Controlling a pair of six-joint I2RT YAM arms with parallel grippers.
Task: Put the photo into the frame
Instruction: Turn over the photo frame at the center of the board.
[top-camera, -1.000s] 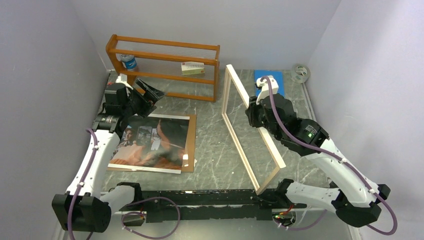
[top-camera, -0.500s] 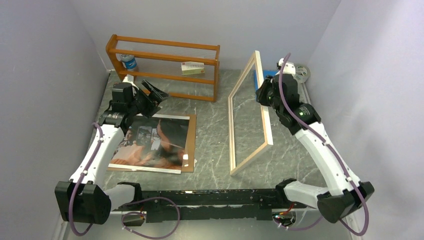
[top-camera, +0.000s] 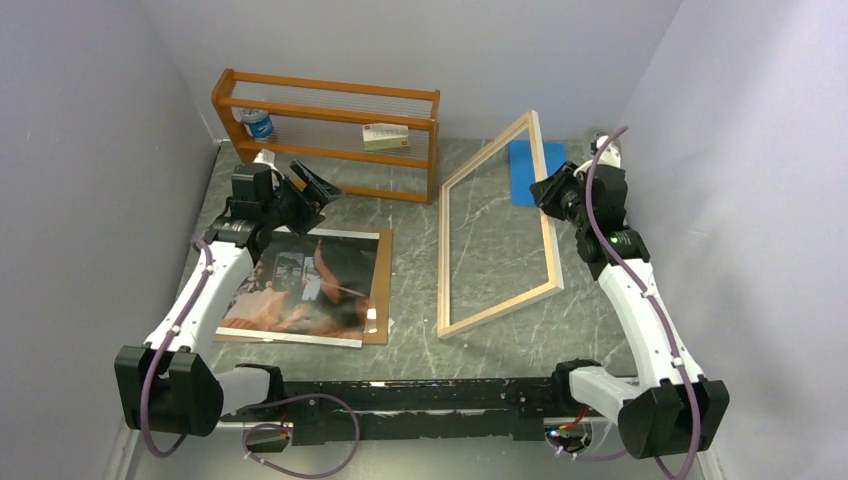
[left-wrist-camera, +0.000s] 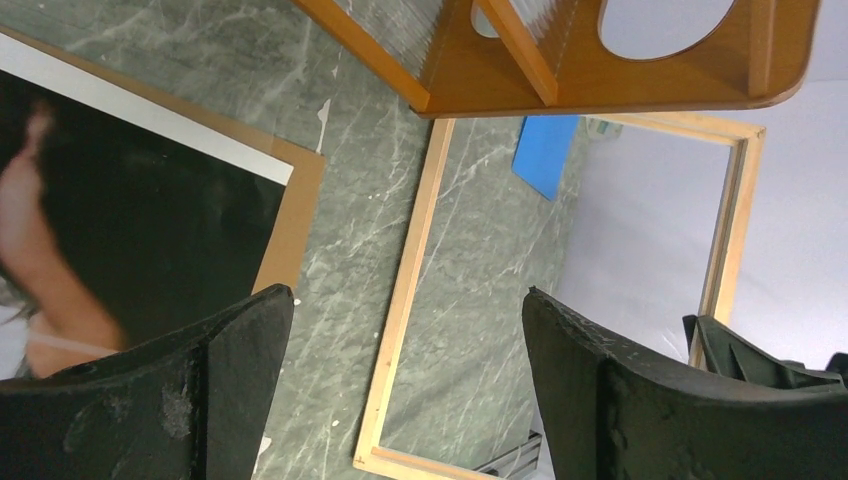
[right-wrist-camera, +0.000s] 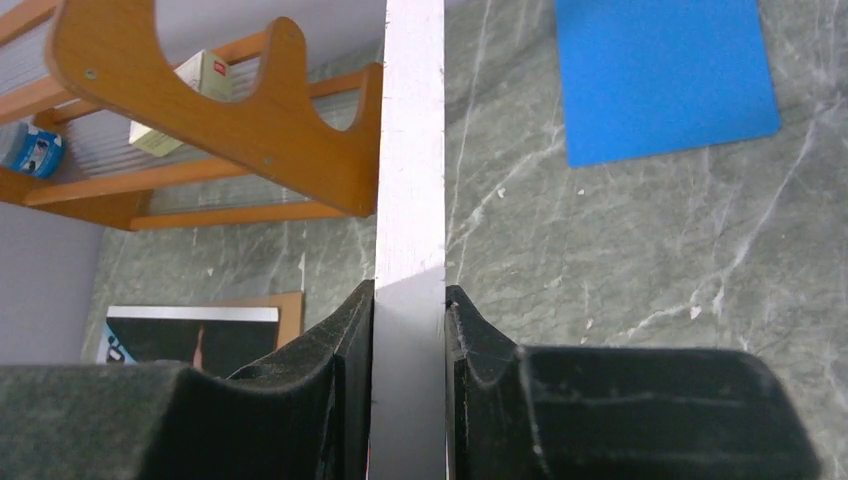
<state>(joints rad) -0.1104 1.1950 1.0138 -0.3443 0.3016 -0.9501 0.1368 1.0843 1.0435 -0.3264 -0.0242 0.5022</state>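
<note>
You look down on a grey marbled counter (top-camera: 420, 290) with your two arms reaching in from the near edge.

Your right hand (right-wrist-camera: 410, 292) is pinching the frame (top-camera: 500, 309) by one long side rail. In the right wrist view its two dark fingers press on either side of the rail's white face. The frame stands right of centre on the counter, tilted. Its left long rail sits low by the counter, while the side you hold is lifted toward the right wall. The light wood reverse faces up, and the marbled surface shows through the opening.

Your left hand (top-camera: 312, 197) is spread wide and holds nothing. It hovers above the far edge of the photo (top-camera: 310, 285), with the fingers pointing toward the middle of the counter. Between those fingers, the left wrist view shows the frame's wooden rails across the counter.

The photo lies flat and face up on the left of the counter, well apart from the frame. Its tones are dark and orange, with a white border. It rests on a brown backing board (top-camera: 384, 280) that juts out along its right side.

An orange wooden rack (top-camera: 330, 125) stands along the back wall, holding a small bottle (top-camera: 258, 123) and a small box (top-camera: 385, 136). A blue pad (top-camera: 525, 160) lies flat at the back, beside the frame's far end.
</note>
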